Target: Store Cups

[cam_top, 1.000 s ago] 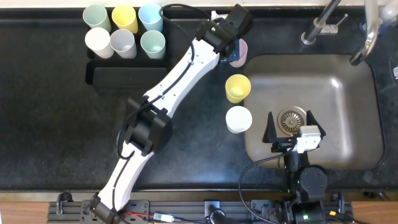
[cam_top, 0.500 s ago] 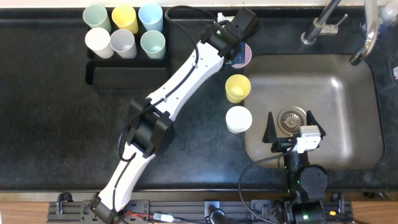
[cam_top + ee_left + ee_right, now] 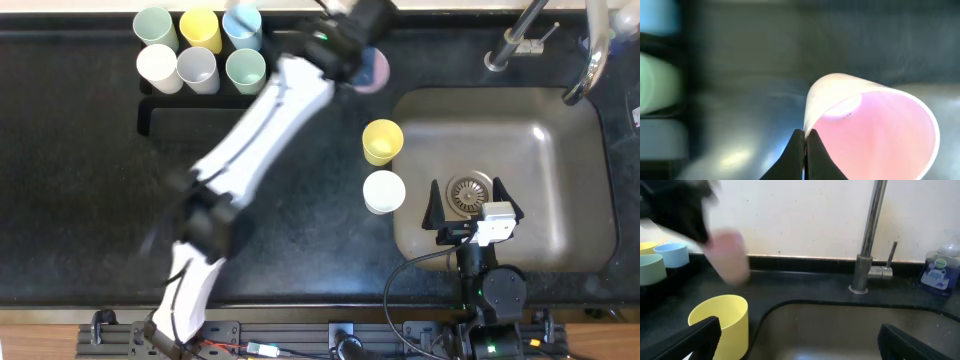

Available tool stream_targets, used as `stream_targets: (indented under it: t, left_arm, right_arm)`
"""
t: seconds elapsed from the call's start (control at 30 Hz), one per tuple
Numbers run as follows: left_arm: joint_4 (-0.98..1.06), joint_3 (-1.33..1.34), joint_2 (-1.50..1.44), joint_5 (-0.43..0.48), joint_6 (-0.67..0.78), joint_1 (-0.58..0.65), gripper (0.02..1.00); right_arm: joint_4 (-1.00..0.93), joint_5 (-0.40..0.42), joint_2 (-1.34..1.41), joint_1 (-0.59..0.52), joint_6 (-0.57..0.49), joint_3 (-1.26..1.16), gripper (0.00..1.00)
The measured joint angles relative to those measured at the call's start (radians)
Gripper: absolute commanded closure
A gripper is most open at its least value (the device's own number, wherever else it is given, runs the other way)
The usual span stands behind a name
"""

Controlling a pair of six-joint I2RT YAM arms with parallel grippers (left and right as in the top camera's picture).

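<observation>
Plainly, the left gripper (image 3: 805,146) is pinching the pink cup (image 3: 875,132) by its rim, one finger lying inside the thin wall and one outside, pressed together on it. The cup is hanging off the black counter (image 3: 80,220), between the tray (image 3: 200,122) and the back corner of the steel sink (image 3: 560,130). Its round mouth is facing the wrist camera, so its long axis is running away from the fingers. From the right wrist view it is leaning off upright, though blur is hiding the exact tilt. It is a smooth, tapered tumbler with a matte pink inside. Six cups (image 3: 197,68) in pale colours are standing mouth-up in the tray, in two rows of three. A yellow cup (image 3: 382,141) and a white cup (image 3: 384,191) are standing upright just beside each other at the sink's left rim, the yellow one nearer the pink cup. The right gripper (image 3: 466,205) is hanging over the basin by the drain, its fingers spread wide and gripping nothing.
</observation>
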Motion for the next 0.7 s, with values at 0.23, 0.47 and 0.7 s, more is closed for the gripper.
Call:
stream_targets:
  t: [0.23, 0.47, 0.7]
  left_arm:
    - [-0.019, -0.18, -0.415, -0.064, 0.053, 0.218, 0.985]
    - [-0.03, -0.441, -0.627, -0.061, 0.164, 0.461, 0.982]
    - [-0.04, -0.595, -0.616, 0.019, 0.311, 0.666, 0.985]
  right_arm:
    - [0.0, 0.0, 0.0, 0.0, 0.0, 0.0, 0.003]
    - [0.0, 0.0, 0.0, 0.0, -0.001, 0.0, 0.003]
    - [0.0, 0.0, 0.0, 0.0, -0.001, 0.0, 0.005]
